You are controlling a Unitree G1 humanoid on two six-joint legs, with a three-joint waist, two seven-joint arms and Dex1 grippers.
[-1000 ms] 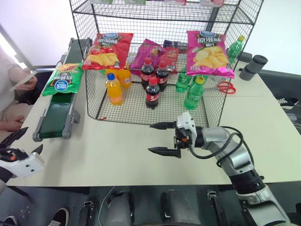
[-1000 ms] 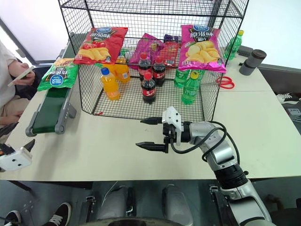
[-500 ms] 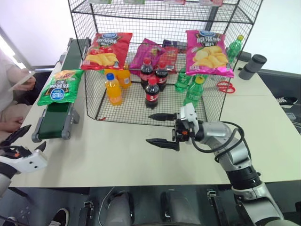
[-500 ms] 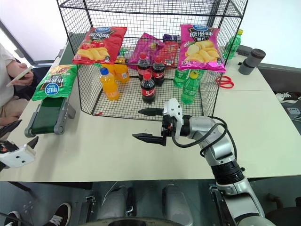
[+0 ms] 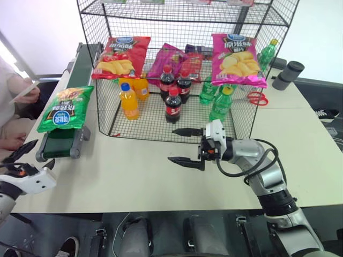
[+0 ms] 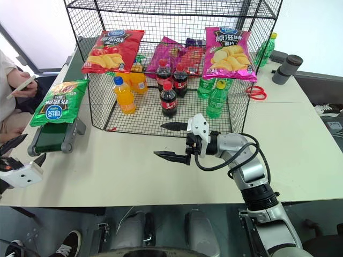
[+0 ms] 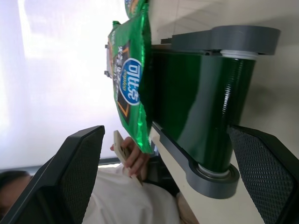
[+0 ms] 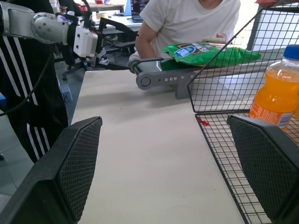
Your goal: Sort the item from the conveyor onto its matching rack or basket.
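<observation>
Green crisp bag (image 5: pixel 63 108) nearer conveyor (image 5: pixel 60 143) end.

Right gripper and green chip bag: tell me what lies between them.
In the left eye view, bare tabletop lies between the open right gripper and the green chip bag, plus the rack's front corner and the conveyor's grey frame.

Robot lab, tabletop conveyor (image 5: pixel 63 140), stocked wire rack (image 5: pixel 177 64), office desks behind

beige table (image 5: pixel 150 176), white wall (image 5: pixel 43 27), grey floor (image 6: pixel 64 225)
</observation>
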